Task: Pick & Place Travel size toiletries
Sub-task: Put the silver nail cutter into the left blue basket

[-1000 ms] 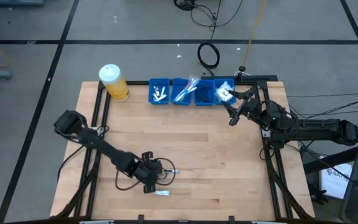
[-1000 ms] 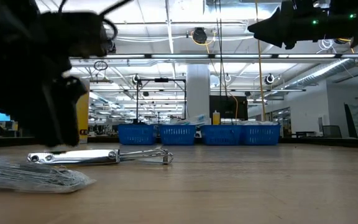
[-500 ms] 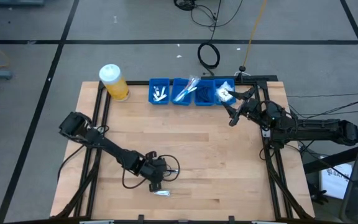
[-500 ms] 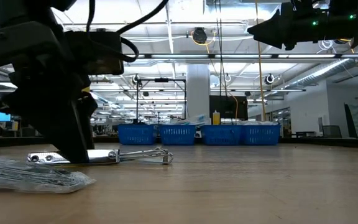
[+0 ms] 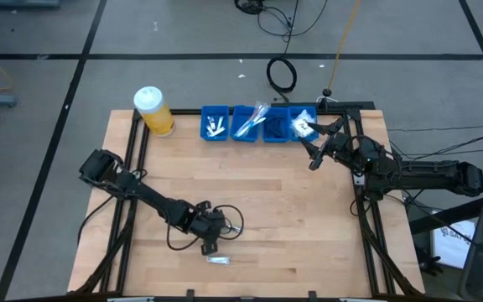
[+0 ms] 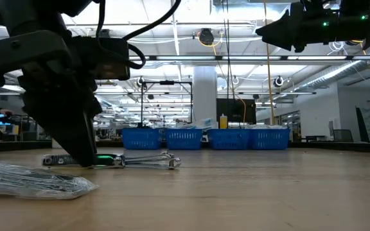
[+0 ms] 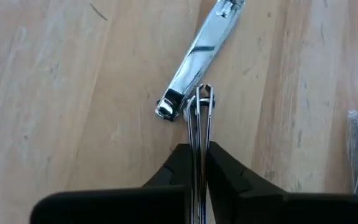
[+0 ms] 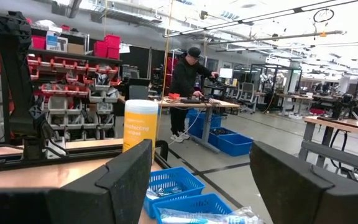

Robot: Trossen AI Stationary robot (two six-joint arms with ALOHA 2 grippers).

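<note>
Two arms share the tabletop [image 5: 309, 226], and only the left one has changed since the earlier frames. The left gripper [image 5: 210, 237] now sits a little nearer the front-centre boards than a second ago; in the low view its dark body has swung from upright to leaning over the nail clipper [image 6: 117, 160], which has slid slightly to the right on the wood. In the left wrist view the fingers [image 7: 173, 168] are pinched narrow on a second nail clipper, turned on its edge, whose looped tip touches the end of the nail clipper [image 7: 197, 56] lying flat on the boards. A clear-wrapped packet [image 5: 219, 261] lies just in front of that gripper, near the front edge, in the same spot as before.

The right gripper [image 5: 313, 144] hangs where it was, above the right end of the row of blue bins [image 5: 216, 134] at the back edge, its fingers spread wide in the right wrist view. The bins hold more small toiletries [image 5: 250, 124]; the yellow jar [image 5: 154, 111] stands just beside the row at its left.

Bare wood stretches between the bins and the left gripper, and the whole right half of the front boards is open, bounded by the black frame rail [image 5: 367, 226].
</note>
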